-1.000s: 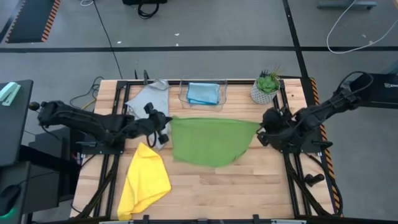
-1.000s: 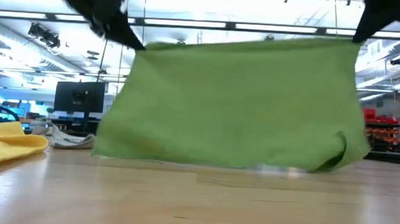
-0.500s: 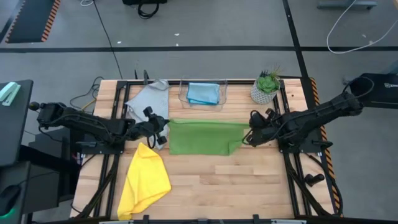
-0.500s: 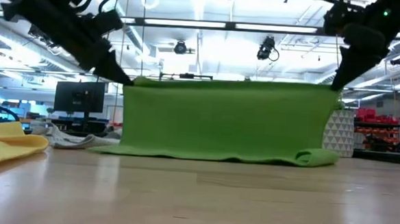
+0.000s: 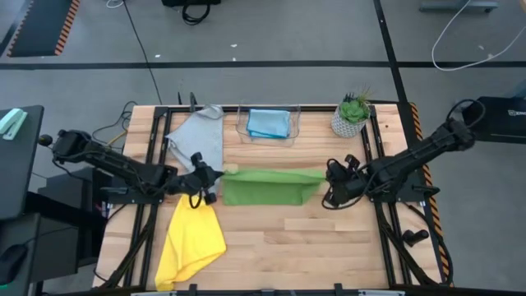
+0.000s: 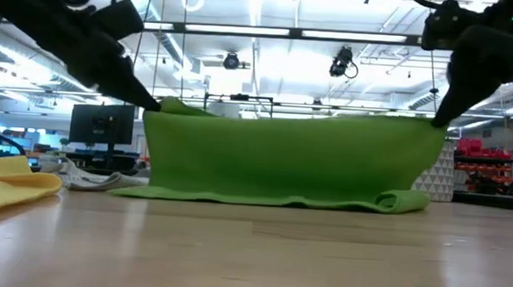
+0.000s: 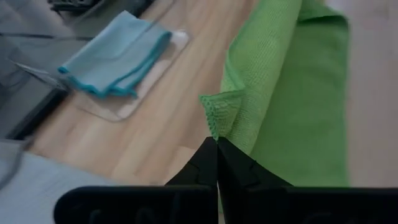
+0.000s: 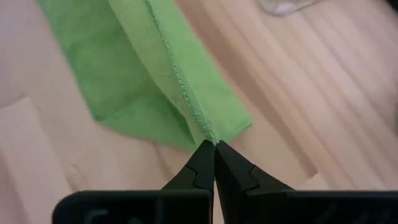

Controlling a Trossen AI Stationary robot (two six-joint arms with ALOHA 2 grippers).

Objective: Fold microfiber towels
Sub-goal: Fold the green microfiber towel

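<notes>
The green towel [image 5: 261,187] hangs between the two arms in the middle of the table [image 5: 329,247]; its lower part already lies on the wood and the upper edge is held up in the air. The left gripper [image 5: 215,175] is closed on one upper corner, and the right gripper [image 5: 327,178] is closed on the other upper corner — in both wrist views the fingers are pinched together on the green hem.

My judgement of the progress: one towel looks finished. The light blue towel [image 5: 269,122] lies as a small folded rectangle in the clear tray [image 5: 243,130] at the far side of the table. The green one is in the middle of its first fold, because the lifted edge is not yet laid down on the lower half. Two towels are left — the grey towel [image 5: 200,131] lies loose near the far left corner, and the yellow towel [image 5: 192,239] lies crumpled at the near left side. A small potted plant [image 5: 352,114] stands at the far right, well apart from the work.
</notes>
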